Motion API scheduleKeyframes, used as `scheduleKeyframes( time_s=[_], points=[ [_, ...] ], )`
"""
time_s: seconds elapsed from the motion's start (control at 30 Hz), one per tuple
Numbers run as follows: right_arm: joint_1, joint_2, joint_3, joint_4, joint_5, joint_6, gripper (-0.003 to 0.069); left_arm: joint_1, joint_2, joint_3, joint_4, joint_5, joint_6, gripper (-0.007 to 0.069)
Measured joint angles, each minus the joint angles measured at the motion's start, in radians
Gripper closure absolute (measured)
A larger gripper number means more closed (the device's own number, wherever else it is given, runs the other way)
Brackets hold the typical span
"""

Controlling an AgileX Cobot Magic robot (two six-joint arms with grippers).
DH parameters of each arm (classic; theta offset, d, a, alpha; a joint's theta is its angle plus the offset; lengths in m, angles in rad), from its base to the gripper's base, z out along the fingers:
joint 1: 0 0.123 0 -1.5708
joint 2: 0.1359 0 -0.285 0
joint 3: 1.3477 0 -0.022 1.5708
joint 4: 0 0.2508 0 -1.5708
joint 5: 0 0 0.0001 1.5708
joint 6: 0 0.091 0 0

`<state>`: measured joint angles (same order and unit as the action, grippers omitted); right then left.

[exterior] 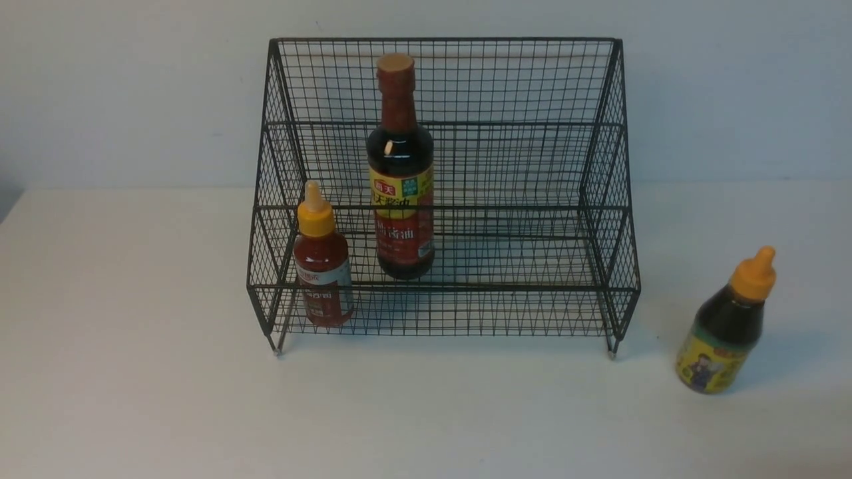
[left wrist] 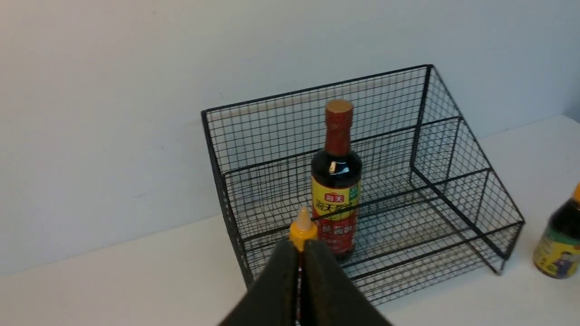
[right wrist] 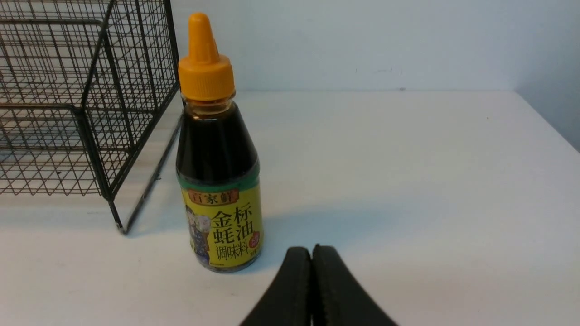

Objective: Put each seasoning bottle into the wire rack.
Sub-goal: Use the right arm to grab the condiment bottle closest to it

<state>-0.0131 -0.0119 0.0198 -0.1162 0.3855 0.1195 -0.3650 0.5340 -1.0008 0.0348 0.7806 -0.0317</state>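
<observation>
Ok, left to right: left gripper (left wrist: 297, 253) pinched closed with nothing in it, aimed at the red bottle (exterior: 322, 266), whose yellow nozzle shows just past the tips. Red bottle is upright at the front-left corner of the rack (exterior: 599, 166) and looks to be inside the front mesh. Tall bottle (exterior: 401, 173) is upright in the rack, behind and right of the red one; can't tell which tier. Dark bottle (exterior: 729, 326) is the only one outside: upright on the table (exterior: 466, 412), right of the rack, apart from its right foot. Right gripper (right wrist: 311, 253) is closed and empty, near the bottle's base, not touching

My read on the dark bottle: small squeeze type, nearly full, so light to middling. Wall probably gives under pressure and the glossy label may slip. Tapered shoulder and nozzle are poor holds, so take it across the straight labelled part, mid-label, with a moderate squeeze. Jaws must open wider than the body first. Narrow base, so a nudge on approach could tip it
</observation>
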Motion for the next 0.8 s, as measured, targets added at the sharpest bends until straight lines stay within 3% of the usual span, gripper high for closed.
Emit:
scheduleKeyframes(
  time_s=[0.17, 0.37, 0.6, 0.8],
  points=[
    [0.000, 0.000, 0.000, 0.000, 0.000, 0.000, 0.0669, 0.163, -0.222, 0.409, 0.000, -0.246, 0.004, 0.0629],
    [0.000, 0.000, 0.000, 0.000, 0.000, 0.000, 0.0669, 0.307, -0.455, 0.767, 0.002, -0.329, 0.004, 0.0629],
    [0.000, 0.000, 0.000, 0.000, 0.000, 0.000, 0.0669, 0.322, -0.544, 0.982, 0.002, -0.340, 0.004, 0.0629],
    [0.000, 0.000, 0.000, -0.002, 0.000, 0.000, 0.0669, 0.319, -0.544, 1.024, -0.001, -0.380, 0.006, 0.0629]
  ],
)
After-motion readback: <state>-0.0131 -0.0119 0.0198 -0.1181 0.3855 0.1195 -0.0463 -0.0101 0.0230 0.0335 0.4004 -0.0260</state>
